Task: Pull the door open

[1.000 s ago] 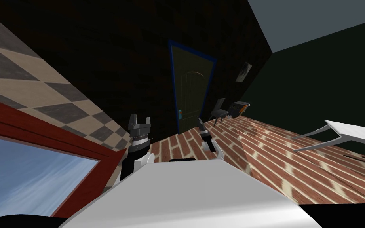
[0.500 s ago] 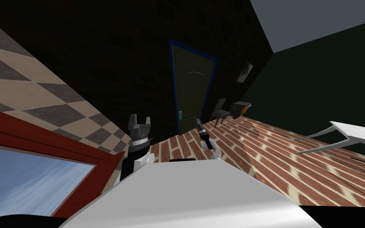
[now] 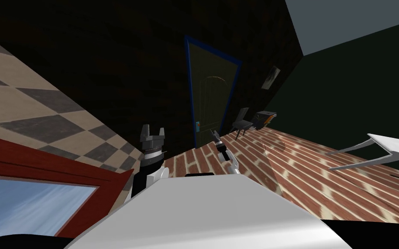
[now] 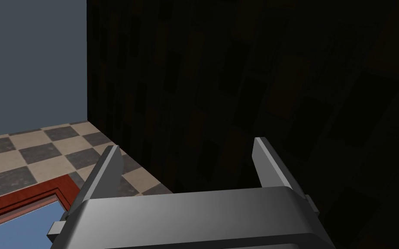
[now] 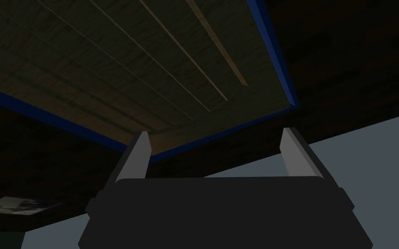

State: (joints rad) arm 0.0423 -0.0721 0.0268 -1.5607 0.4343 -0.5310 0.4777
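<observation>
Hanging well short of the door (image 3: 209,95), the right gripper's (image 5: 213,136) fingers (image 5: 137,151) stand parted.

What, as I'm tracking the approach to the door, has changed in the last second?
The right gripper has reached further forward toward the door, open and holding nothing. The whole head view has shifted, so my base or torso moved slightly too. The left gripper stays raised and open; the door stays shut, its handle untouched.
</observation>
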